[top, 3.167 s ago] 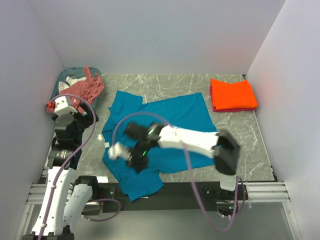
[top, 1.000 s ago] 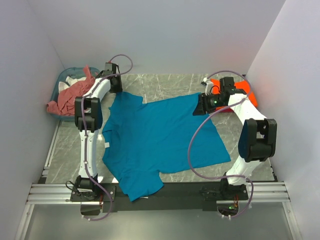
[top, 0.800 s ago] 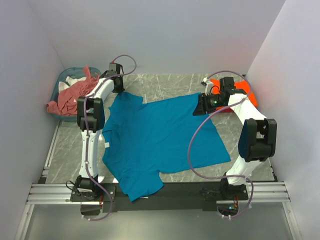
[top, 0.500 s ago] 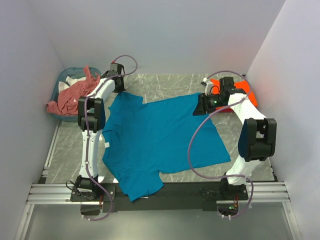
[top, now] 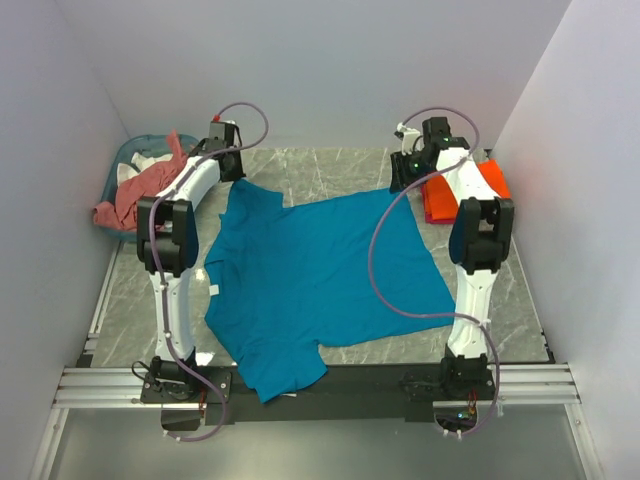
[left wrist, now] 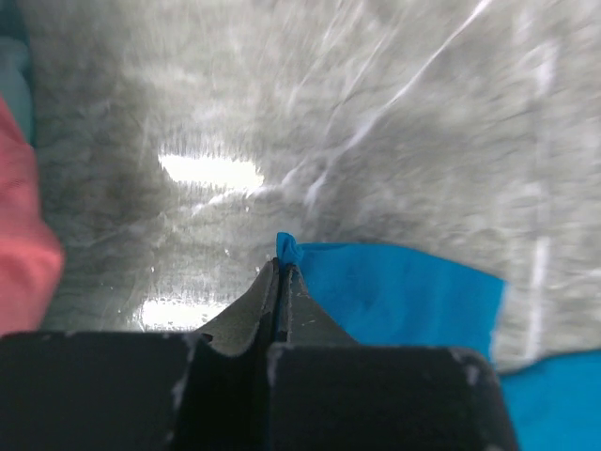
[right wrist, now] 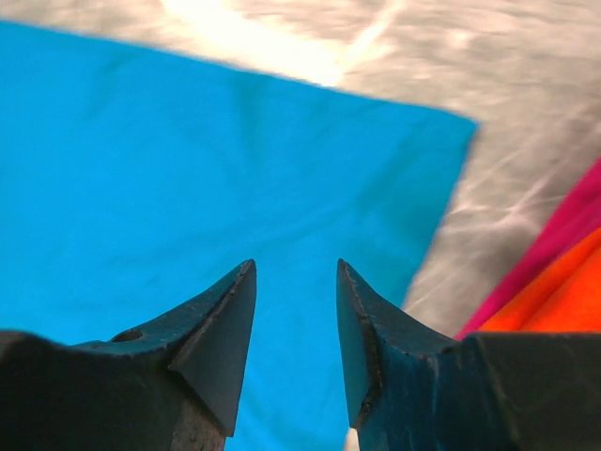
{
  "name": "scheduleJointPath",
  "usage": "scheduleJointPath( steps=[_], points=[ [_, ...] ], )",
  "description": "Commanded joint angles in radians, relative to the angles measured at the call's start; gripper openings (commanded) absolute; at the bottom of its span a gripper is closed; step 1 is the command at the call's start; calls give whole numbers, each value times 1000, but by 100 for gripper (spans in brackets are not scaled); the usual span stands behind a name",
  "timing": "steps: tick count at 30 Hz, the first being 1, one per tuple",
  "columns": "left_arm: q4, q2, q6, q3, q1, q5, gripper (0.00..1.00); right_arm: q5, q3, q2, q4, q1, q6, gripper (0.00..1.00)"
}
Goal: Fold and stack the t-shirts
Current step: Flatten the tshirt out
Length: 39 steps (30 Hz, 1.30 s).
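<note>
Clamping the far-left sleeve tip of the teal t-shirt [top: 320,270], the left gripper [left wrist: 282,271] has its hold. The right gripper [right wrist: 296,272] hovers, jaws apart, over the shirt's far-right corner — I judge it should settle squarely on the hem before closing, staying clear of the orange t-shirt [right wrist: 554,291] just right of it.

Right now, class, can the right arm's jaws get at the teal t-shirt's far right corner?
Probably yes: the right arm holds its jaws open above the teal t-shirt near that corner, nothing between.
</note>
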Motion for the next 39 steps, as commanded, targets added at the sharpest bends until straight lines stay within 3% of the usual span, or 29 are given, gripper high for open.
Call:
scheduleJointPath(
  steps=[1,13,32,39],
  points=[
    [68,-75,-28,-20,1,34,0,144,104,71,-57,7,34,47],
    [76,-62,-44,-8,4,80,0,233,356,286,-29,7,75,43],
    [77,-69,-48,-11,6,110,0,244,451,419,17,7,74,43],
    [69,-58,-51,3,6,113,0,241,394,398,17,7,52,40]
  ],
)
